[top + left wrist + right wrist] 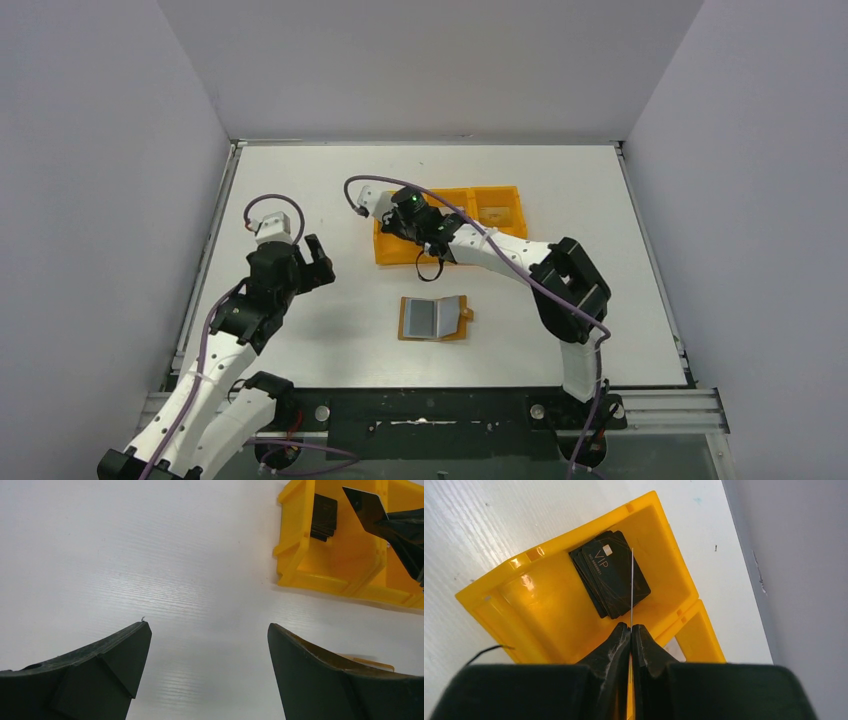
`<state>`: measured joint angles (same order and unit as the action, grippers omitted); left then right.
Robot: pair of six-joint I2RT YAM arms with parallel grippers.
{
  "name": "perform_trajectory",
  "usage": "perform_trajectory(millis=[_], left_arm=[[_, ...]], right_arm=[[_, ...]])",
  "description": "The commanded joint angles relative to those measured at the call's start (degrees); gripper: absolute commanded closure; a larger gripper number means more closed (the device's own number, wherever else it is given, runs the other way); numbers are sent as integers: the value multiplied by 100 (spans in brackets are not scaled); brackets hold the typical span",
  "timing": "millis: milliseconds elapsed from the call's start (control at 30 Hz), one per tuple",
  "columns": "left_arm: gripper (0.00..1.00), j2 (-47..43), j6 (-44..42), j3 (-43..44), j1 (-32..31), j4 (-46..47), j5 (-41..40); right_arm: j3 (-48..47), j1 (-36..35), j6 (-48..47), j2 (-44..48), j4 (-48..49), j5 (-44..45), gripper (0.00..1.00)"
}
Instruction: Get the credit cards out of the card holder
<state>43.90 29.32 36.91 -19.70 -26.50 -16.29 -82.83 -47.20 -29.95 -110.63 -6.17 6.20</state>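
Observation:
The card holder (435, 318) lies open on the white table, tan-brown with grey pockets facing up. My right gripper (631, 628) is shut on a thin credit card (631, 585), seen edge-on, above a stack of dark credit cards (611, 572) in the left compartment of the orange tray (549, 630). The left wrist view shows this held card (367, 507) tilted over the tray (325, 577), with the dark stack (324, 516) below it. My left gripper (207, 626) hangs open over bare table, left of the card holder, with nothing between its fingers.
The orange tray (450, 190) stands behind the card holder, with a pale flat item (497, 212) in its right compartment. The right arm (500, 250) reaches across from the right, above the tray's front edge. Grey walls enclose the table on three sides.

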Motion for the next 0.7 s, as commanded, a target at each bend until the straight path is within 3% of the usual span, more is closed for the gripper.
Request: perform_trajectory(millis=[0,667], left_arm=[[11,-119,-60,224,50,93,-123],[11,-196,-80,184,81,144,-22]], right_arm=[[-585,70,-666,-309,32,324,100],[-1302,193,-1698,-1448,78,706,96]])
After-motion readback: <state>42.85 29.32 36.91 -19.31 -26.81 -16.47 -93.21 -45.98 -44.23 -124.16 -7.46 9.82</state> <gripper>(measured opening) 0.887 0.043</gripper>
